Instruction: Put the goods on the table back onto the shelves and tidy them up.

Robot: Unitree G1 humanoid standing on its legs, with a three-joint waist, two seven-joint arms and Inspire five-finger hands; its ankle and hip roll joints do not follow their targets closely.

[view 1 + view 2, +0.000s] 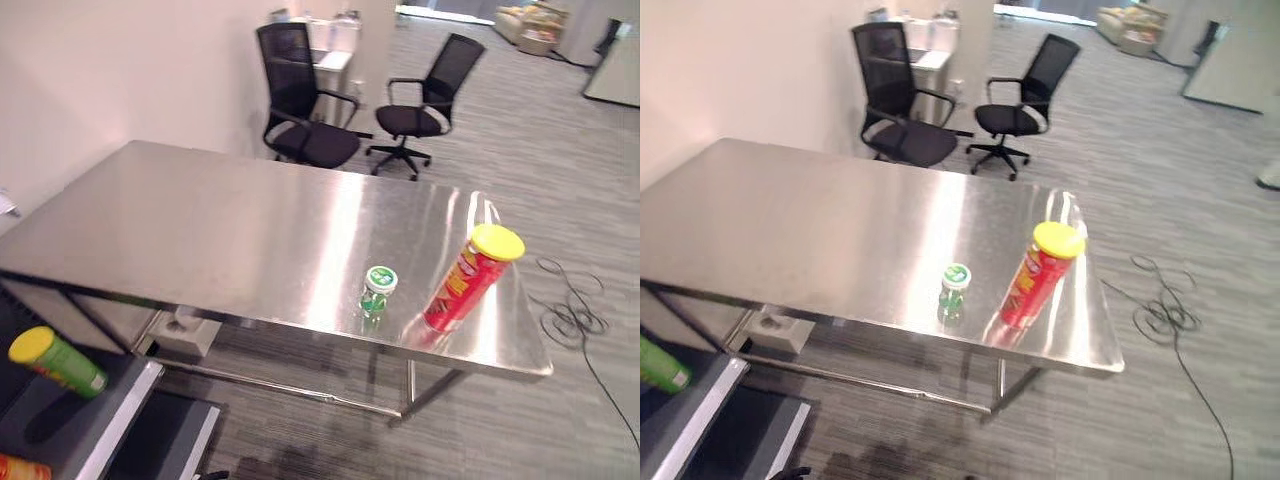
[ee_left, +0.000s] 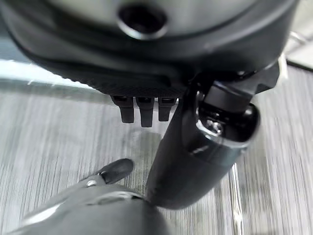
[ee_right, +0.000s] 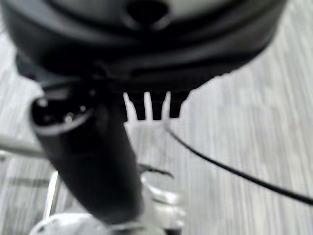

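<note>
Left eye view: red can [image 1: 466,279] with yellow lid stands upright near steel table's [image 1: 200,230] right front corner, small green bottle [image 1: 377,292] just left. Left hand [image 2: 146,110] and right hand [image 3: 156,105] empty, fingers straight; nearer arm unclear.

The green can [image 1: 58,361] on the shelf [image 1: 110,420] is cut off by the left edge in the right eye view, leaving just its base end. A red item [image 1: 20,468] at the left eye view's bottom left corner is mostly cut off and cannot be identified. The small bottle's [image 1: 377,292] label is too small to read. The goods [image 1: 535,25] far across the room are too small to tell apart. The left hand's [image 2: 146,105] and right hand's [image 3: 154,105] fingers show as blurred tips.
</note>
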